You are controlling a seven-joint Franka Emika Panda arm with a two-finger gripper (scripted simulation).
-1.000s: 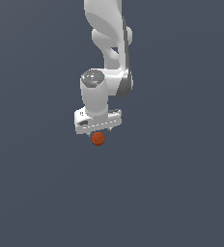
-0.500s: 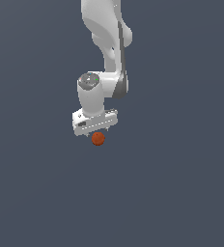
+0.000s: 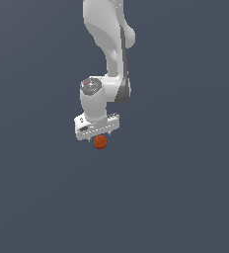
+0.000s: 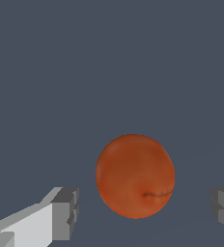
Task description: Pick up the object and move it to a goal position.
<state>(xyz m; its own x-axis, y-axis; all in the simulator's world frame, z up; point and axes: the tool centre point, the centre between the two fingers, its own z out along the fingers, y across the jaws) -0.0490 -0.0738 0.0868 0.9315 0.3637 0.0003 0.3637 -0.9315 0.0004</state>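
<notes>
The object, a small orange-red ball (image 3: 100,142), lies on the plain grey surface directly under the white hand of my arm. In the wrist view the ball (image 4: 134,176) sits between the two grey fingertips (image 4: 65,214), with a visible gap on each side, so nothing touches it. My gripper (image 4: 144,211) is open and straddles the ball. In the exterior view the gripper (image 3: 100,138) hangs just over the ball, its white bar much wider than the ball and its fingers mostly hidden.
A uniform dark grey surface (image 3: 185,197) fills both views. The white arm (image 3: 109,39) rises from the hand toward the top of the exterior view.
The hand has drifted slightly toward the exterior view's left and a little lower over the ball, and the upper arm has leaned. The ball has stayed where it was.
</notes>
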